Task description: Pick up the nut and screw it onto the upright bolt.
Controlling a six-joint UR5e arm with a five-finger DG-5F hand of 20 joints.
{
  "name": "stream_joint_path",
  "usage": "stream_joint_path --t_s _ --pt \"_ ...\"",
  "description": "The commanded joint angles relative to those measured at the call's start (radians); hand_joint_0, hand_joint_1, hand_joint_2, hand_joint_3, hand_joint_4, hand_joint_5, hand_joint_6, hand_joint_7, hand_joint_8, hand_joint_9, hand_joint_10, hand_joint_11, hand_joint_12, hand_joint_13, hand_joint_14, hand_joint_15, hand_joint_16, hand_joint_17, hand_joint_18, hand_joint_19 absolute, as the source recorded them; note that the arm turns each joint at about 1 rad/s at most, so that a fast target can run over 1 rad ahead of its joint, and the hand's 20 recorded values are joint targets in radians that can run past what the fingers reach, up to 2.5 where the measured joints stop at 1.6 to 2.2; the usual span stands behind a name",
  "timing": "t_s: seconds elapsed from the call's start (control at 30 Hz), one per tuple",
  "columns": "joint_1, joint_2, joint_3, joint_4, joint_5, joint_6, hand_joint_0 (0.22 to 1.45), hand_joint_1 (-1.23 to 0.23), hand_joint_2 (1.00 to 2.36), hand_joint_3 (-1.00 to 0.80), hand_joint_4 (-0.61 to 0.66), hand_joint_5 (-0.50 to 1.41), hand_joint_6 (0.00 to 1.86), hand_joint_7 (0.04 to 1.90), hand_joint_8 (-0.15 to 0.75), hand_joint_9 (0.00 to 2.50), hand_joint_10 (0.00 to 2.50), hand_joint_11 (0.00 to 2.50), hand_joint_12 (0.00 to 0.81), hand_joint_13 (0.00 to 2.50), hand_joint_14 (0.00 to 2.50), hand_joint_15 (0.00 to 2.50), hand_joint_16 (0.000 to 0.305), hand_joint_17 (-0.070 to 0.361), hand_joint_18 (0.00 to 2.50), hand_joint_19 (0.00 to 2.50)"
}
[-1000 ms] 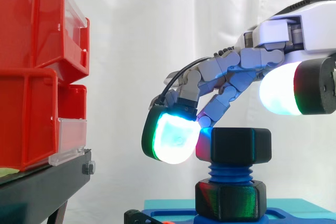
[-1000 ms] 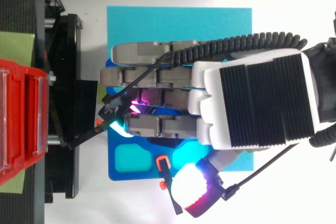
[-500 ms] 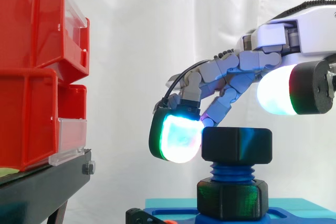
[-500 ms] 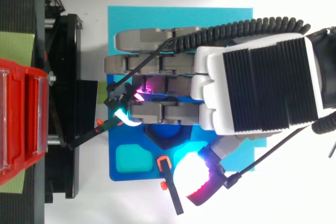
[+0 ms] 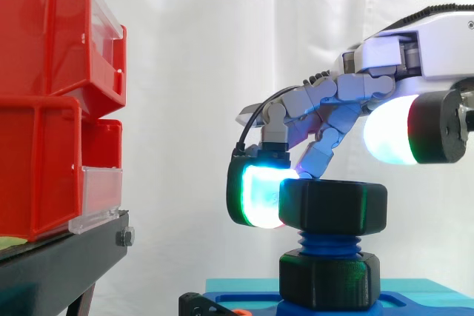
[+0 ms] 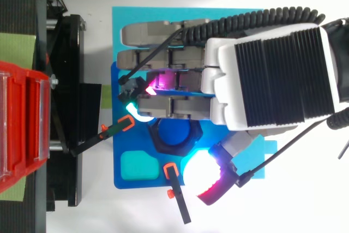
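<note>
Hand (image 5: 415,42) reaches in from the right of the upright blue bolt (image 5: 327,242), its fingers bent downward and held apart from the thumb, clamped on nothing. One cyan-glowing fingertip (image 5: 255,197) touches the left side of the black nut (image 5: 333,206), which sits threaded on top of the bolt. The thumb's white pad (image 5: 389,131) hangs above and right of the nut, clear of it. Red bins (image 5: 44,109) stand well left of the bolt.

Hand (image 5: 348,98) against nut (image 5: 333,206) atop blue bolt (image 5: 327,243)
</note>
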Motion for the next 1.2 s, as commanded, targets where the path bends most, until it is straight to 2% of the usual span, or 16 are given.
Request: stream_joint_path --t_s 0.0,0.1,0.13,0.17,0.37,0.47,0.6,0.67,0.87,0.93,1.17 --pt "-0.006 0.000 0.001 0.000 -0.005 0.000 0.53 -0.21 1.00 -0.50 0.15 0.02 0.50 1.40 0.265 0.88 0.00 0.00 0.263 0.46 0.00 0.00 0.024 0.053 0.06 0.00" --pt "-0.011 0.001 -0.001 0.000 -0.010 0.000 0.54 -0.22 1.00 -0.50 0.17 0.04 0.50 1.42 0.266 0.98 0.00 0.00 0.248 0.52 0.00 0.00 0.021 0.047 0.12 0.00" --pt "-0.021 0.000 -0.001 0.003 -0.019 0.000 0.54 -0.23 1.00 -0.50 0.16 0.04 0.50 1.43 0.267 1.02 0.00 0.00 0.241 0.55 0.00 0.00 0.020 0.044 0.14 0.00" --pt "-0.023 0.001 0.001 0.005 -0.023 -0.002 0.54 -0.23 1.00 -0.50 0.16 0.05 0.50 1.44 0.265 1.04 0.00 0.00 0.241 0.56 0.00 0.00 0.019 0.044 0.16 0.00" --pt "-0.037 0.001 0.005 0.002 -0.039 -0.002 0.55 -0.26 1.00 -0.50 0.14 0.06 0.60 1.26 0.263 1.25 0.00 0.00 0.193 0.72 0.00 0.00 0.014 0.030 0.34 0.00" --pt "-0.048 0.001 0.028 -0.014 -0.048 -0.002 0.55 -0.28 1.00 -0.50 0.13 0.06 0.61 1.23 0.250 1.34 0.00 0.00 0.171 0.81 0.00 0.00 0.011 0.024 0.46 0.00" --pt "-0.055 0.001 0.058 -0.052 -0.052 -0.003 0.55 -0.28 1.00 -0.50 0.12 0.07 0.60 1.26 0.253 1.40 0.00 0.00 0.166 0.85 0.00 0.00 0.009 0.021 0.50 0.00" --pt "-0.057 0.001 0.073 -0.070 -0.054 -0.005 0.55 -0.26 1.00 -0.50 0.15 0.07 0.50 1.42 0.261 1.36 0.00 0.03 0.184 0.83 0.00 0.00 0.012 0.026 0.47 0.00" --pt "-0.057 0.001 0.098 -0.075 -0.054 -0.008 0.53 -0.21 1.00 -0.50 0.21 -0.02 0.51 1.15 0.259 1.21 0.00 0.03 0.217 0.72 0.00 0.00 0.018 0.040 0.36 0.00" --pt "-0.051 0.001 0.101 -0.072 -0.049 -0.008 0.53 -0.20 1.00 -0.50 0.25 -0.05 0.50 1.00 0.255 1.14 0.00 0.01 0.232 0.67 0.00 0.00 0.021 0.046 0.32 0.00" --pt "-0.041 0.001 0.099 -0.066 -0.039 -0.006 0.51 -0.16 1.00 -0.50 0.22 -0.09 0.50 0.74 0.229 0.98 0.00 0.00 0.256 0.57 0.00 0.00 0.026 0.058 0.23 0.00"
